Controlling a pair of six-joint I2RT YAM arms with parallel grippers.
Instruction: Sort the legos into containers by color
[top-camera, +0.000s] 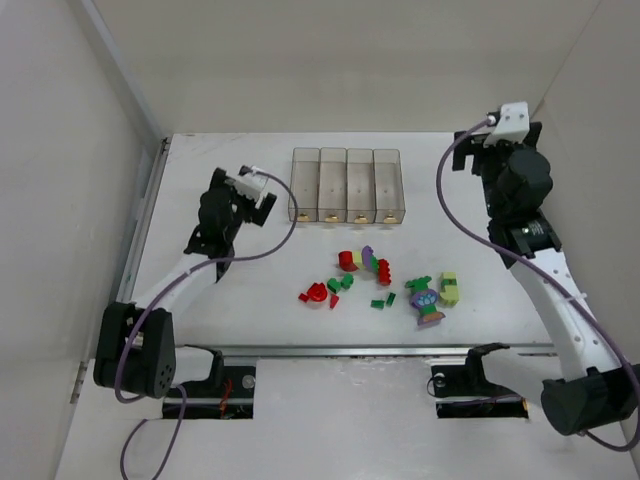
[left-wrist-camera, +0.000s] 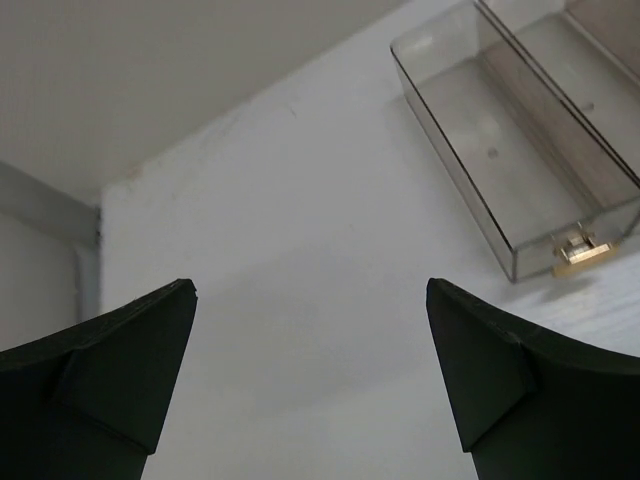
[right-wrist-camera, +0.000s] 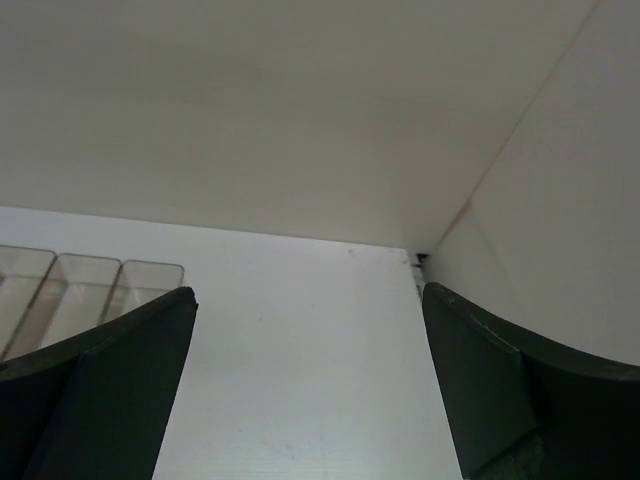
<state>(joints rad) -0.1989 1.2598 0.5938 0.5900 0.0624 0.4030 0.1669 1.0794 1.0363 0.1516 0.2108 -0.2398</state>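
Red, green, purple legos (top-camera: 349, 261) sit unsorted near the containers (top-camera: 346, 185); left claw (left-wrist-camera: 308, 290) and right claw (right-wrist-camera: 307, 292) gape empty, so best grab a loose single first.

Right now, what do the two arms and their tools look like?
Both arms match: the left arm and right arm have black joints and bases with white links between. A white camera block sits at each wrist, and a greyish-purple cable loops along each arm. The left tool and right tool each have two dark, wedge-shaped fingers.
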